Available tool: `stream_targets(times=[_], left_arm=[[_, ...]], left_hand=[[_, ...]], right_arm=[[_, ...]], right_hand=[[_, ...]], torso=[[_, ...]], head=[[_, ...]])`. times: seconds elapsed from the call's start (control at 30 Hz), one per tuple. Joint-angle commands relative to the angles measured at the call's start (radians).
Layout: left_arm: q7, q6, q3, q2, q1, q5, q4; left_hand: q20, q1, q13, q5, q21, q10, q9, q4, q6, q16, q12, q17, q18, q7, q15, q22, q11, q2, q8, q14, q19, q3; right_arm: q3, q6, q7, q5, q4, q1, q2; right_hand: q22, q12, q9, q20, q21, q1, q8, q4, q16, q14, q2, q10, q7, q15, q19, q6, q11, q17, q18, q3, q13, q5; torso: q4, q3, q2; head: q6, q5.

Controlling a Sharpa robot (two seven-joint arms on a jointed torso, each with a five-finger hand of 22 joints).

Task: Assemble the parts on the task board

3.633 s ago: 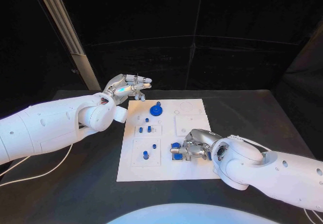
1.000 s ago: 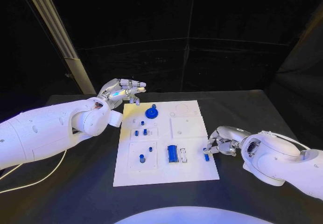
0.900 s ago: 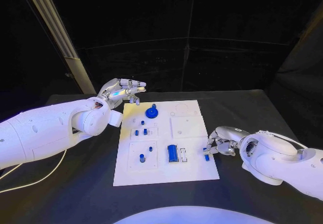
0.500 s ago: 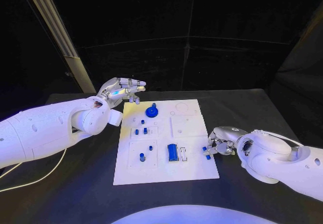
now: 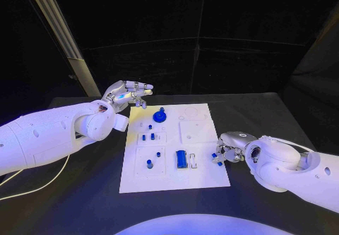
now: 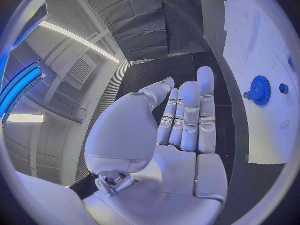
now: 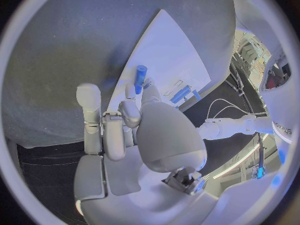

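The white task board (image 5: 205, 177) lies in the middle of the black table. My right hand (image 5: 231, 152) hovers at the board's right edge and pinches a small blue peg (image 5: 215, 157) between thumb and a finger; the right wrist view shows the peg (image 7: 140, 79) sticking out past the fingertips over the board (image 7: 169, 45). A long blue block (image 5: 181, 159) sits in the board's near middle. A blue gear (image 5: 160, 117) stands at the far end. My left hand (image 5: 131, 95) is raised beyond the board's far left corner, fingers straight and holding nothing (image 6: 187, 117).
Small blue pegs (image 5: 147, 137) stand in the board's left column, with two more nearer me (image 5: 149, 162). A white slot (image 5: 191, 159) lies beside the blue block. The left wrist view shows the gear (image 6: 259, 90) on the board (image 6: 262, 40).
My right hand has left the blue block in the board's middle, moved to the right edge and closed in on the small blue peg. The left hand has stayed put.
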Motion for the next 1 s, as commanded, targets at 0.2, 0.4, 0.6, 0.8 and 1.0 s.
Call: stream_targets(times=[0.2,0.4,0.6,0.8,1.0], left_arm=[[0.002,0.014,0.0,-0.003,0.001,0.001,0.004],[0.002,0.013,0.0,-0.005,0.001,0.001,0.005],[0.002,0.013,0.0,-0.005,0.001,0.001,0.005],[0.002,0.013,0.0,-0.004,0.001,0.001,0.005],[0.002,0.013,0.0,-0.002,0.001,0.001,0.003]], left_hand=[[0.004,-0.004,-0.002,0.004,-0.005,-0.002,0.0,0.004,-0.001,-0.003,0.004,-0.001,0.007,-0.002,-0.001,-0.001,0.006,0.009,0.003,-0.008,-0.003,-0.004],[0.004,-0.004,-0.002,0.004,-0.006,-0.003,0.0,0.004,0.0,-0.002,0.004,-0.002,0.007,-0.002,-0.001,-0.002,0.006,0.01,0.004,-0.008,-0.002,-0.004],[0.004,-0.004,-0.002,0.004,-0.006,-0.003,0.0,0.004,0.0,-0.002,0.004,-0.002,0.007,-0.002,-0.001,-0.002,0.006,0.01,0.004,-0.008,-0.002,-0.004],[0.004,-0.004,-0.002,0.004,-0.006,-0.003,0.0,0.004,0.0,-0.002,0.004,-0.002,0.007,-0.002,-0.001,-0.002,0.006,0.01,0.004,-0.008,-0.002,-0.004],[0.004,-0.004,-0.002,0.004,-0.006,-0.003,0.0,0.004,0.0,-0.002,0.004,-0.002,0.007,-0.002,-0.001,-0.002,0.006,0.01,0.004,-0.008,-0.002,-0.004]], right_arm=[[-0.008,0.11,-0.025,-0.087,0.002,-0.014,0.018],[-0.008,0.101,-0.035,-0.099,0.004,-0.016,0.027],[-0.008,0.076,-0.045,-0.076,0.005,-0.017,0.028],[-0.008,0.002,-0.053,0.023,0.024,-0.017,0.017],[-0.008,-0.107,-0.04,0.108,0.054,-0.016,0.0]], right_hand=[[0.005,0.002,-0.003,-0.006,0.006,0.045,-0.007,-0.031,0.0,0.076,0.006,-0.003,-0.003,-0.001,0.006,0.013,-0.007,0.121,-0.009,0.02,0.002,-0.002],[0.014,0.001,-0.007,-0.011,0.011,0.103,-0.015,-0.065,0.001,0.077,0.04,-0.005,-0.01,-0.007,0.01,0.026,-0.014,0.125,-0.01,0.074,0.005,0.018],[0.017,0.0,-0.012,-0.013,0.013,0.103,-0.025,-0.07,0.002,0.077,0.051,-0.004,-0.01,-0.008,0.012,0.03,-0.015,0.127,-0.011,0.1,0.007,0.05],[0.024,0.004,-0.026,-0.011,0.018,0.045,-0.056,-0.039,0.007,0.079,0.041,0.001,-0.003,-0.004,0.015,0.022,-0.009,0.136,-0.012,0.122,0.012,0.108],[0.036,0.014,-0.034,-0.01,0.025,0.016,-0.075,-0.013,0.013,0.082,0.022,0.007,-0.005,-0.004,0.021,0.034,-0.01,0.147,-0.013,0.159,0.023,0.176]], torso=[[-0.0003,-0.0003,0.0],[-0.0003,-0.0004,0.0],[0.0001,0.0001,-0.001],[0.0001,0.0003,-0.001],[0.0002,0.0001,-0.001]], head=[[-0.005,-0.003],[-0.009,-0.002],[-0.009,-0.001],[-0.01,-0.002],[-0.01,-0.004]])
